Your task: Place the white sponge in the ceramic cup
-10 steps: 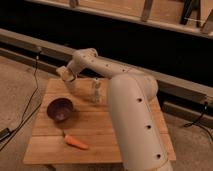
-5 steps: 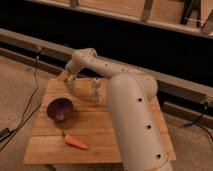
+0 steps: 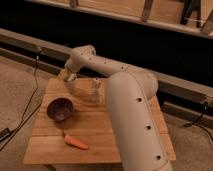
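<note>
My gripper (image 3: 69, 76) hangs at the far left corner of the wooden table (image 3: 115, 130), at the end of the big white arm (image 3: 135, 115). Right under it stands a faint pale shape that looks like the ceramic cup (image 3: 71, 88). I cannot make out the white sponge as a separate thing; the gripper and the arm's end cover that spot.
A dark purple bowl (image 3: 60, 109) sits on the left of the table. An orange carrot (image 3: 75, 143) lies near the front edge. A small clear bottle (image 3: 95, 89) stands at the back, right of the gripper. A black cable (image 3: 30, 107) hangs off the left side.
The gripper has risen slightly over the table's far left corner. The bowl, carrot and bottle have not moved.
</note>
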